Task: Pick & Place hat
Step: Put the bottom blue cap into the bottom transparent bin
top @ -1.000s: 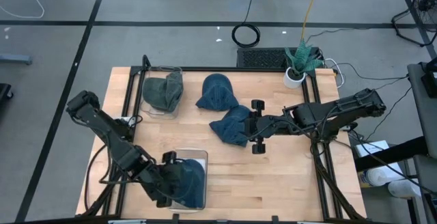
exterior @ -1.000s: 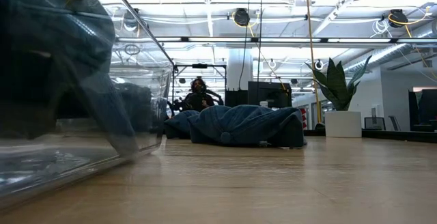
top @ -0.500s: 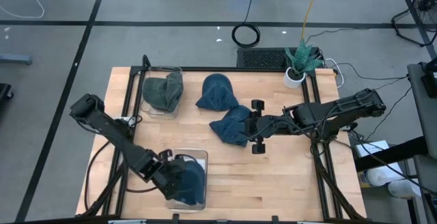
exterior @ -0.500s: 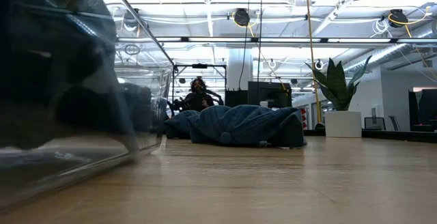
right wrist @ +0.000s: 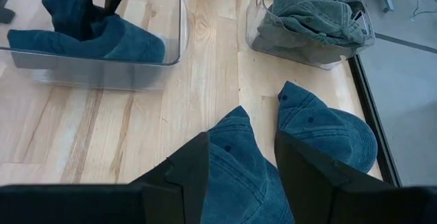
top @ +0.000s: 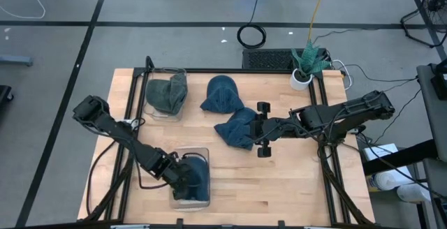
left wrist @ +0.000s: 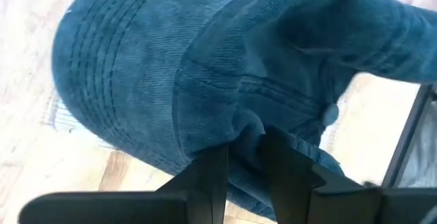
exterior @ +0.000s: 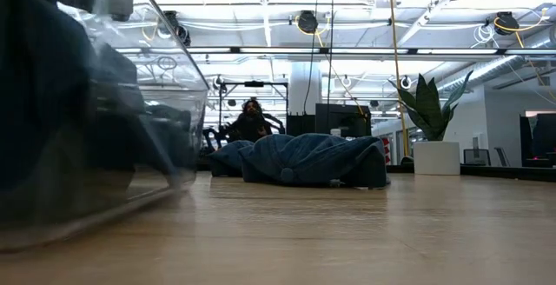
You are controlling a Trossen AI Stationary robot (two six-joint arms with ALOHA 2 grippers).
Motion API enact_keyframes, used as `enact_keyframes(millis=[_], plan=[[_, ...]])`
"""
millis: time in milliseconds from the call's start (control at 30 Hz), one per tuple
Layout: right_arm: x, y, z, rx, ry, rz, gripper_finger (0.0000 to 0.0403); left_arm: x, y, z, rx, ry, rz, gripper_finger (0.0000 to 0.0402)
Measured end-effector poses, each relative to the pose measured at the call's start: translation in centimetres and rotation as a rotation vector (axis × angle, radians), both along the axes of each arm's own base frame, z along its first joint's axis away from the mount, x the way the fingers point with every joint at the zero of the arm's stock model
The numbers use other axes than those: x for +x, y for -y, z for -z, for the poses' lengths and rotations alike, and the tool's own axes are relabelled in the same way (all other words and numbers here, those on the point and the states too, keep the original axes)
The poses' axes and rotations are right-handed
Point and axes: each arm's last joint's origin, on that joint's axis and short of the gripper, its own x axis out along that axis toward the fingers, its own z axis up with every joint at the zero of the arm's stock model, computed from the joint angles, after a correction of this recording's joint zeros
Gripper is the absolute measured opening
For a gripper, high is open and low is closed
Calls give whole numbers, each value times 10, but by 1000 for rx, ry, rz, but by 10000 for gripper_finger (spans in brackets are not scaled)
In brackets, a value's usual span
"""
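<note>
Two arms were at work: the left gripper (top: pixel 183 179), clamped on a blue hat (top: pixel 196 181), lowered it into the clear bin (top: pixel 190 202) at seven o'clock, release seemingly next; the right gripper (top: pixel 260 139) straddled another hat (top: pixel 237 128) mid-table, fingers apart.

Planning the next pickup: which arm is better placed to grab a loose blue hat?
Right: the right gripper sits open at the nearest loose blue hat; the left gripper is shut on a hat inside the bin.
</note>
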Motion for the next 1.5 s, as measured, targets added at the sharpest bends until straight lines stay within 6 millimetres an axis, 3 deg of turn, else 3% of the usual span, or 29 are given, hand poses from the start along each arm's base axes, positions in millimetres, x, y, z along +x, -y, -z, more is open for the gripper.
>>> enact_keyframes(millis=[233,433,600,800,967,1233,1500], plan=[[0,0,0,0,0,0,155,1,1,-8,-25,50,98,95],[0,0,0,0,1,0,155,-4,-3,-40,-44,182,182,95],[2,-1,8,7,12,4,155,-14,-15,-72,78,381,264,95],[5,-1,43,-40,-3,-34,179,-30,-36,-106,283,585,224,101],[4,4,84,-55,-12,-32,228,-37,-56,-124,372,665,96,152],[-7,18,144,-57,-40,6,267,-37,-70,-126,520,639,225,244],[-10,22,177,29,-88,47,257,-32,-78,-131,627,678,91,282]])
